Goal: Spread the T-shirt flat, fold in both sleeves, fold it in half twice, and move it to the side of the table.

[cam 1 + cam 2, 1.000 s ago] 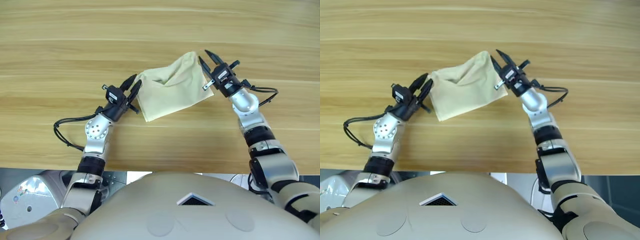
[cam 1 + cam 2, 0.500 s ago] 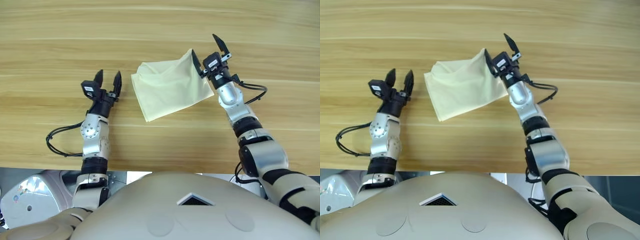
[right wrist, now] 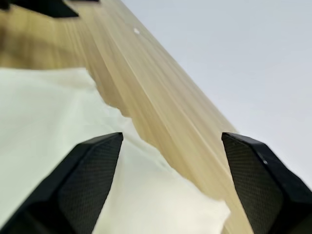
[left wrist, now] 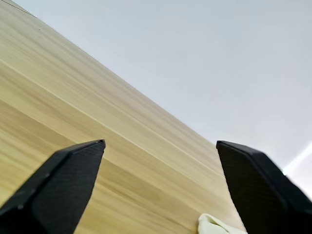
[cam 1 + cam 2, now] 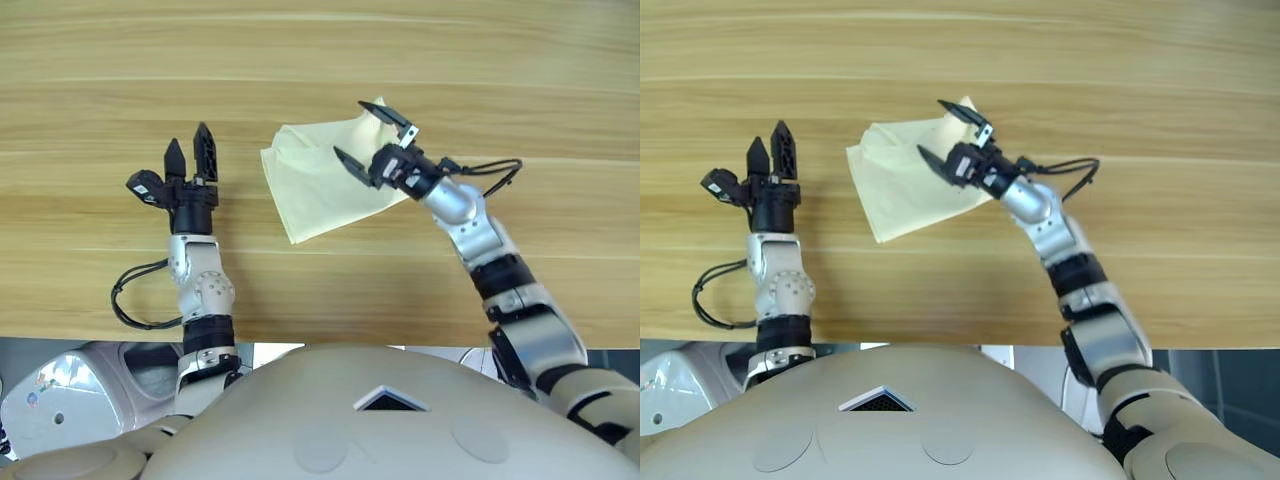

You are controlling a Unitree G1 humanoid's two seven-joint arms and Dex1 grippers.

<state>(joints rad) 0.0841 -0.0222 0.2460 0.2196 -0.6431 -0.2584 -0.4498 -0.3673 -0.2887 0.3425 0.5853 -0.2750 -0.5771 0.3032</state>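
On a wooden table (image 5: 520,60), near its front edge, a black cable (image 5: 135,300) loops beside the robot's left arm, which rises to the left gripper (image 5: 188,138). Its two dark fingers stand apart, holding nothing and pointing away from the robot over bare wood, well to the left of the T-shirt (image 5: 315,190). The pale yellow T-shirt lies folded into a compact, roughly four-sided bundle near the middle of the table. Its long axis runs left to right and tilts, so the right end sits farther from the robot than the left. One corner points toward the robot at the near left, and a peaked corner points away at the far right. The right gripper (image 5: 350,128) is over the shirt's far right part, its fingers spread wide and aimed toward the robot's left, with nothing clamped between them. Whether they touch the cloth cannot be told. The right wrist view shows the cloth lying below the parted fingers (image 3: 92,180). Beyond the shirt, plain wood grain stretches to the far edge.
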